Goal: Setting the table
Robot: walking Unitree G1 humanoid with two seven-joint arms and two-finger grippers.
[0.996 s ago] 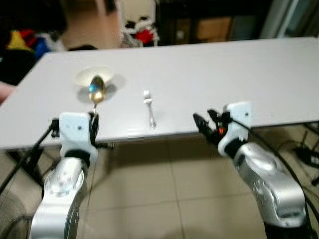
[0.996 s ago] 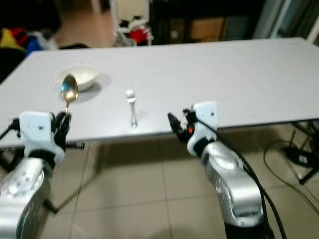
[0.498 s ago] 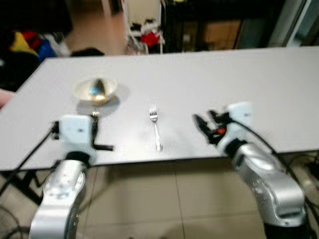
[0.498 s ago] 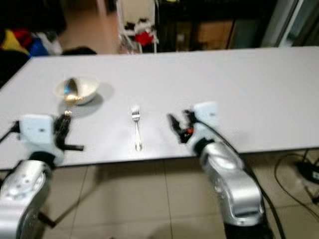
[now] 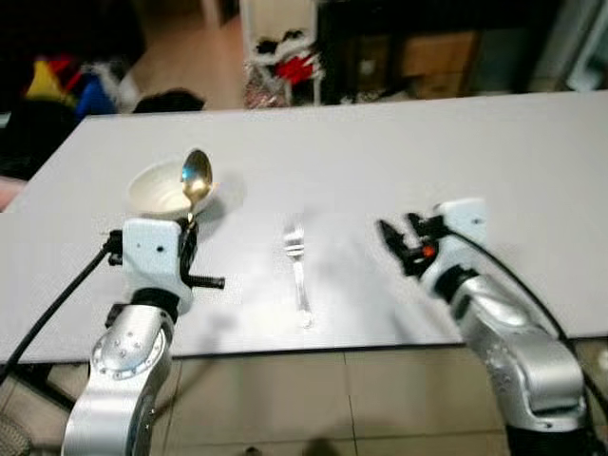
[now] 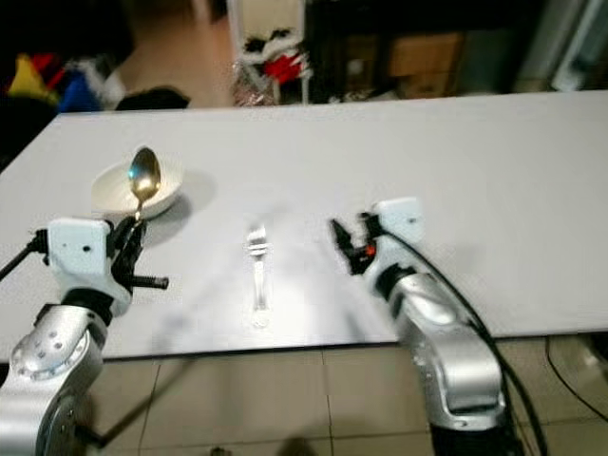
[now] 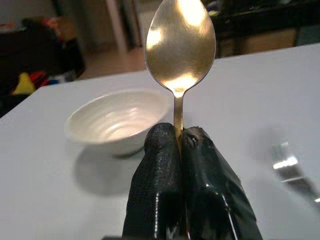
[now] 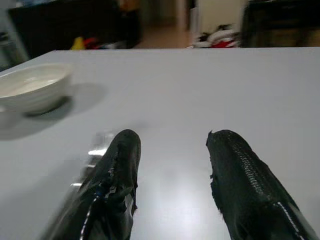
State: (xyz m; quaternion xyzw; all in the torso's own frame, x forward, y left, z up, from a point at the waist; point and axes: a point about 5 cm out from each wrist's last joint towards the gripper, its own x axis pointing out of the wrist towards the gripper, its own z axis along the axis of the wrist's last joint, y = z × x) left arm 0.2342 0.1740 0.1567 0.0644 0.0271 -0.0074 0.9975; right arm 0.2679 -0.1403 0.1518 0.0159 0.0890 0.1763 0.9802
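Note:
My left gripper is shut on the handle of a golden spoon, which stands upright with its bowl up, above the near left part of the white table. Just behind it sits a white bowl. A silver fork lies on the table between the two arms, tines away from me. To the fork's right, my right gripper hovers over the table, open and holding nothing. In the right wrist view its black fingers frame bare table, with the fork beside one of them.
The table's near edge runs just under both wrists, with tiled floor below it. A black cable hangs from the left arm. Dark furniture and coloured clutter stand beyond the far edge.
The whole view has shifted as I came closer: the table now reaches under both arms. The spoon stays upright in my left gripper. The right gripper stays open.

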